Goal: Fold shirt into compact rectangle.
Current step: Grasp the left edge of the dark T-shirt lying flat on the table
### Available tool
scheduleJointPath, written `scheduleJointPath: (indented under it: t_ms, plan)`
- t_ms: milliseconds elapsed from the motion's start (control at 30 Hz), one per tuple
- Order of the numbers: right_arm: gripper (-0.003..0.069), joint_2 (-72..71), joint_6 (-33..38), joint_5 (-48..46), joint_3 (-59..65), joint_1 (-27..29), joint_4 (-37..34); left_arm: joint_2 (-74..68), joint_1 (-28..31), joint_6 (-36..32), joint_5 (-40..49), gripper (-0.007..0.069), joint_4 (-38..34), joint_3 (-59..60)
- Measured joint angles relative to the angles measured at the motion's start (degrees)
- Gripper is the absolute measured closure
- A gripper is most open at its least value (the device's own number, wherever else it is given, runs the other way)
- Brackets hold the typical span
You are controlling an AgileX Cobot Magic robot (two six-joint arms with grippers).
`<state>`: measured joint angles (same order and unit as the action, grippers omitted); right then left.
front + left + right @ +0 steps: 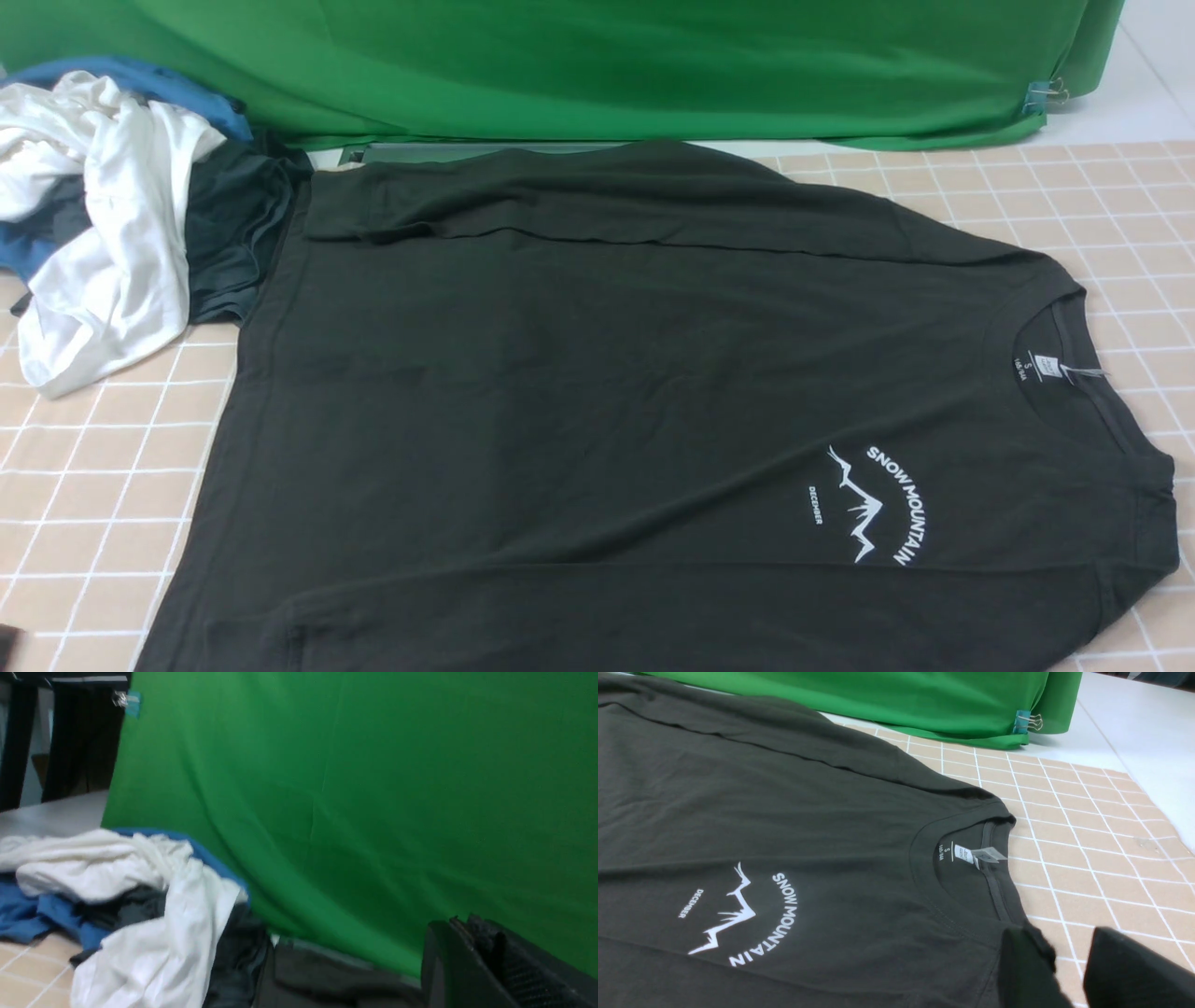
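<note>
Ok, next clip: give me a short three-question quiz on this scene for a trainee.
1. True or false: the shirt lies with its collar toward the robot's left.
2. What sits on the table next to the shirt's hem? A) a pile of clothes B) a cardboard box C) a stack of plates
3. In one word: is the right gripper open or shut?
Key: 1 false, the collar points to the robot's right; 2 A; 3 open, with nothing between its jaws.
</note>
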<state>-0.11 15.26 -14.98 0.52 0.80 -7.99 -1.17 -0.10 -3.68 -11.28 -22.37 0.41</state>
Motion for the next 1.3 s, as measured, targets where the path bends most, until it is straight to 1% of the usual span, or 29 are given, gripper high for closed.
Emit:
scheduleJointPath:
  t_ms: [100, 167, 233, 267, 333, 367, 400, 433, 467, 500, 533, 567, 600, 667, 700, 733, 800, 833, 867, 967, 1033, 1100, 1133, 1167, 1200, 1300]
  plan:
    - [0.0421, 0.0, 0.0, 0.0, 0.0, 0.0, 0.0, 0.0, 0.0, 4.4, -6.5, 0.0602, -1.2, 0.0]
    - [0.0421, 0.0, 0.0, 0.0, 0.0, 0.0, 0.0, 0.0, 0.0, 9.3, -11.8, 0.0602, -1.3, 0.0]
    - [0.0421, 0.0, 0.0, 0.4, 0.0, 0.0, 0.0, 0.0, 0.0, 16.9, -18.9, 0.0602, -0.8, 0.0]
    - [0.0421, 0.0, -0.1, 0.9, 0.0, 0.0, -0.1, 0.0, 0.1, 19.0, -20.9, 0.0602, -0.1, -0.1]
    - [0.0421, 0.0, -1.3, 2.9, 0.0, 0.0, -2.0, 0.0, 0.1, 22.8, -19.9, 0.0602, 2.0, -2.7]
    - [0.0421, 0.0, -1.8, 3.6, 0.0, 0.0, -3.0, 0.0, 0.1, 23.5, -18.8, 0.0602, 2.3, -3.7]
    - [0.0421, 0.0, -5.2, 7.3, 0.0, 0.0, -7.8, -0.7, 0.1, 25.6, -11.0, 0.0602, 5.3, -8.6]
    - [0.0421, 0.0, -8.4, 10.0, 0.0, 0.0, -11.5, -1.9, 0.1, 26.2, -4.3, 0.0602, 7.3, -12.9]
    - [0.0421, 0.0, -11.5, 12.1, 0.0, 0.0, -14.2, -3.4, 0.1, 26.4, 1.7, 0.0602, 9.4, -17.6]
    - [0.0421, 0.0, -15.8, 14.5, 0.0, 0.0, -16.9, -6.0, 0.1, 26.3, 9.4, 0.0602, 11.1, -21.4]
    - [0.0421, 0.0, -16.7, 15.0, 0.0, 0.0, -17.3, -6.6, 0.1, 26.1, 11.3, 0.0602, 11.5, -22.4]
    - [0.0421, 0.0, -24.7, 18.6, 0.0, 0.0, -19.8, -12.9, 0.1, 24.2, 25.3, 0.0602, 14.7, -31.2]
    - [0.0421, 0.0, -28.6, 20.3, 0.0, 0.0, -20.7, -16.2, 0.1, 22.2, 31.7, 0.0602, 15.6, -35.1]
    - [0.0421, 0.0, -32.8, 22.3, 0.0, 0.0, -21.5, -24.9, 0.1, 17.8, 45.9, 0.0602, 16.9, -44.1]
    - [0.0421, 0.0, -33.8, 22.8, 0.0, 0.0, -21.8, -29.3, 0.1, 15.1, 54.9, 0.0602, 17.2, -47.9]
    - [0.0421, 0.0, -34.3, 23.1, 0.0, 0.0, -21.8, -31.9, 0.1, 14.3, 59.1, 0.0602, 17.2, -49.7]
    - [0.0421, 0.0, -35.0, 23.9, 0.0, 0.0, -22.0, -39.0, 0.1, 10.2, 68.9, 0.0602, 17.2, -53.0]
    - [0.0421, 0.0, -35.3, 24.2, 0.0, 0.0, -22.0, -42.5, 0.1, 8.2, 72.3, 0.0602, 17.2, -53.2]
    - [0.0421, 0.0, -36.1, 25.1, 0.0, 0.0, -22.0, -46.4, 0.1, 6.4, 74.8, 0.0602, 17.2, -51.9]
    - [0.0425, 0.0, -36.3, 26.3, -0.4, -0.1, -21.9, -51.3, 0.1, 4.8, 74.9, 0.0602, 16.2, -47.2]
    - [0.0447, 0.0, -35.6, 22.8, -2.5, -0.9, -21.3, -52.9, 0.1, 3.7, 74.3, 0.0603, 13.7, -42.7]
    - [0.0546, 2.3, -30.5, 12.5, -10.6, -2.5, -18.2, -53.8, -0.1, 2.0, 72.7, 0.0608, 10.6, -37.6]
    - [0.0571, 3.0, -28.8, 9.6, -13.1, -2.9, -17.5, -54.1, -0.2, 1.8, 71.8, 0.0609, 10.1, -36.2]
    - [0.0607, 6.6, -25.1, 3.9, -18.2, -4.1, -16.3, -54.6, -0.6, 1.9, 70.9, 0.0609, 10.4, -34.7]
    - [0.0613, 8.4, -22.7, 0.1, -21.7, -4.6, -15.9, -54.8, -0.6, 2.1, 70.5, 0.0609, 10.9, -34.3]
    - [0.0619, 19.8, -15.3, -12.7, -33.4, -6.4, -14.9, -57.8, -0.7, 2.1, 68.5, 0.0609, 13.6, -34.0]
